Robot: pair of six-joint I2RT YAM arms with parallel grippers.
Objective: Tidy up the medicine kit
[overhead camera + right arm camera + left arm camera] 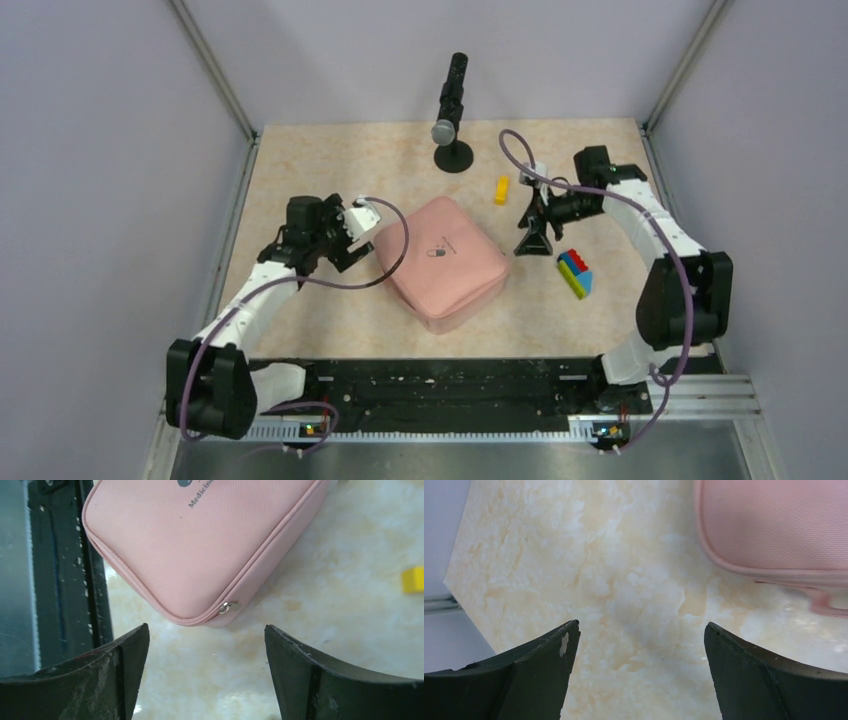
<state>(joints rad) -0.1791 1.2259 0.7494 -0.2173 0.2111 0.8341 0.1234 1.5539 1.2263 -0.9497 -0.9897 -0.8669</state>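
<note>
Left gripper [352, 250]: is hovering toward the left edge of the desk, just beside the kit's left side. Its fingers are standing spread, with only bare desktop between them in the left wrist view [641, 630].
Medicine kit [445, 262]: is lying flat about mid-desk, slightly toward the near edge and turned at an angle. It is looking zipped shut.
Kit's look: pink woven fabric, rounded corners, piped seam, and a small dark logo with lettering on the lid. A pink loop is sticking out low on one side.
Zip pull [225, 608]: a small metal tab is sitting at the kit's rounded corner, facing the right gripper.
Right gripper [535, 245]: is hanging just right of the kit, fingers spread and empty [206, 627].
Step in hand: probably opening the zip.
Doing it well: the right fingers should be closing squarely on the small tab. The left should be bracing the soft case, since it will likely be sliding or buckling.
Yellow block [501, 190]: is lying toward the far edge, apart from the kit.
Toy-brick block [574, 272]: is resting toward the right edge.
</note>
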